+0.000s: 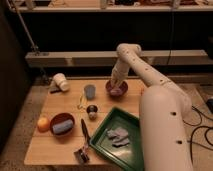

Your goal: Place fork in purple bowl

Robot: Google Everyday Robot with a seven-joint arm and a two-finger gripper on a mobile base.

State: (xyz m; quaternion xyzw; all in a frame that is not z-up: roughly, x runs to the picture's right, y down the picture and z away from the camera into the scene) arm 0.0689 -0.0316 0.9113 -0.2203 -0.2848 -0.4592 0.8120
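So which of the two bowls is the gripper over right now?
The purple bowl at the table's back edge, right of the blue cup. The gripper hangs directly over it; the reddish-brown bowl, holding something blue, sits front left, far from the arm.

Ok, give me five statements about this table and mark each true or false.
1. The gripper is above the purple bowl. True.
2. The blue cup stands to the right of the purple bowl. False: it stands to its left.
3. The green tray holds grey crumpled pieces. True.
4. The reddish-brown bowl is inside the tray. False: it sits on the wooden table, left of the tray.
5. The white cup stands upright at the front edge. False: it lies on its side at the back left.
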